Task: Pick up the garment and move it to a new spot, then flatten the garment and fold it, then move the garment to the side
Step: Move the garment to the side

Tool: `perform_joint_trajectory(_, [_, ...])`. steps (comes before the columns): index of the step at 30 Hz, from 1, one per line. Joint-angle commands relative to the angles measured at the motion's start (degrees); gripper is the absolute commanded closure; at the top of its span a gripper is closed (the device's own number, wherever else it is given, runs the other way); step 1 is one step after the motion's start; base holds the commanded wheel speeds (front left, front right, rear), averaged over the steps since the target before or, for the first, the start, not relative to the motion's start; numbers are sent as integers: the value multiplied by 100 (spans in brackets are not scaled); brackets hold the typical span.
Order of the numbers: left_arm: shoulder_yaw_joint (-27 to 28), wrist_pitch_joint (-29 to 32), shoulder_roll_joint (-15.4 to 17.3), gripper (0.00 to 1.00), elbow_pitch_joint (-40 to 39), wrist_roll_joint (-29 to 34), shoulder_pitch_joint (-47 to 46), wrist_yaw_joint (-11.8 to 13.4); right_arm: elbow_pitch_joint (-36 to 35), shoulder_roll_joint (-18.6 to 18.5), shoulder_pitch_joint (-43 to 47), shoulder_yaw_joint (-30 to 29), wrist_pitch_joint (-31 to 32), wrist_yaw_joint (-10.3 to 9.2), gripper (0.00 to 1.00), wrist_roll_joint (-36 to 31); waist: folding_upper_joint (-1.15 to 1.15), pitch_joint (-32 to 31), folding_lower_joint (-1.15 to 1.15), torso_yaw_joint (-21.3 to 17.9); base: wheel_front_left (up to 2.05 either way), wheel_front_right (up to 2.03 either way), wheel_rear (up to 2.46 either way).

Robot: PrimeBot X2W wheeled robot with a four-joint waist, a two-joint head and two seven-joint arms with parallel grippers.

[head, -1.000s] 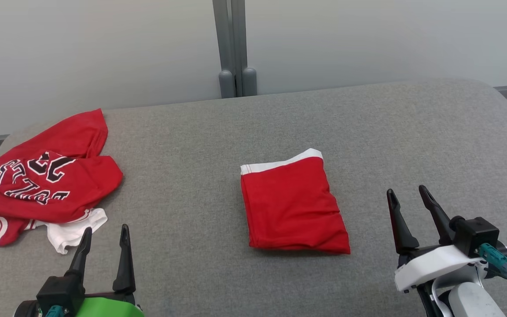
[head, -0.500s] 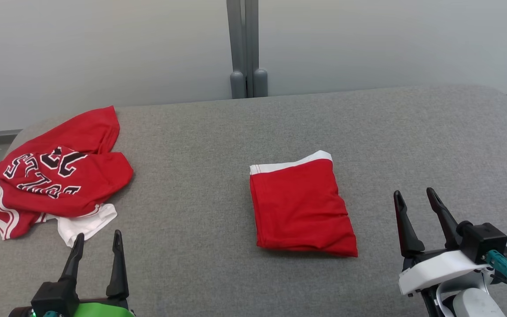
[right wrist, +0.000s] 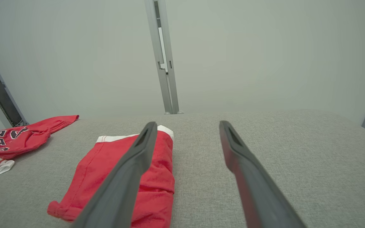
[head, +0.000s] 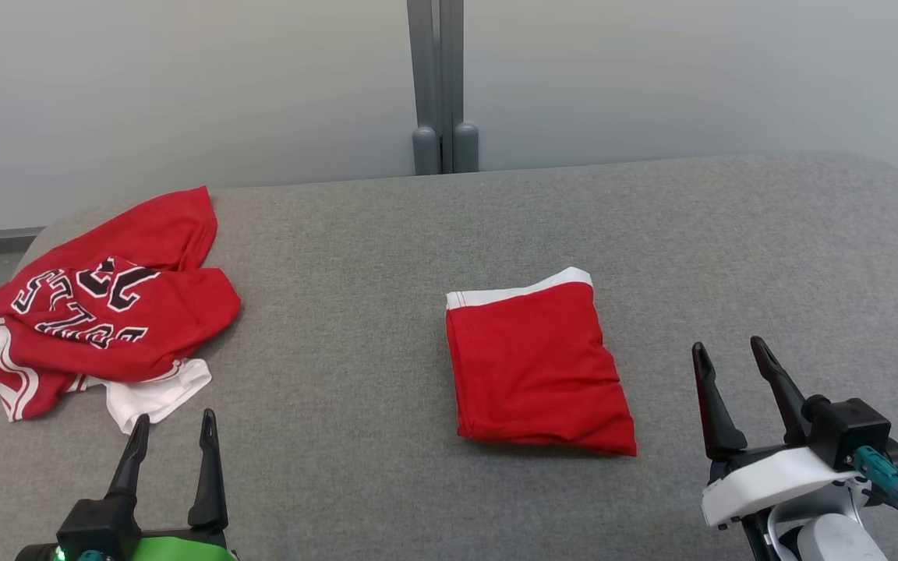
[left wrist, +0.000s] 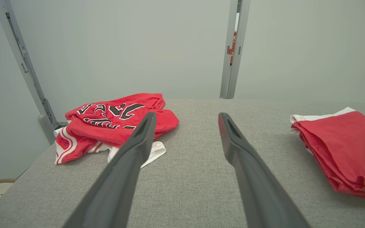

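My left claw (head: 174, 418) and right claw (head: 728, 344) gape empty; pinching just 1 layer probably unfolds the mid-frame garment (head: 535, 366).

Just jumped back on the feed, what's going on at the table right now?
Nothing is being handled at the moment. The left gripper and right gripper both hover open and empty near the front of the grey padded surface. The folded red garment, white band at its far edge, lies in the middle, nearer the right gripper. A crumpled red jersey sits at the far left. The fold looks done; moving it aside is not yet done.
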Motion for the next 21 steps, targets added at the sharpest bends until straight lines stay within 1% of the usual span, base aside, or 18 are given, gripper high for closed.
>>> perform_joint_trajectory(1, [-8, 3, 49, 0, 5, -45, 46, 44, 7, 0, 73, 6, -16, -8, 0, -51, 0, -1, 0, 2, 0, 0, 0])
perform_joint_trajectory(21, [-99, 20, 94, 0, 31, -142, 65, 102, 60, 9, 81, 26, -16, -8, 0, -77, 0, -1, 0, 36, 0, 0, 0])
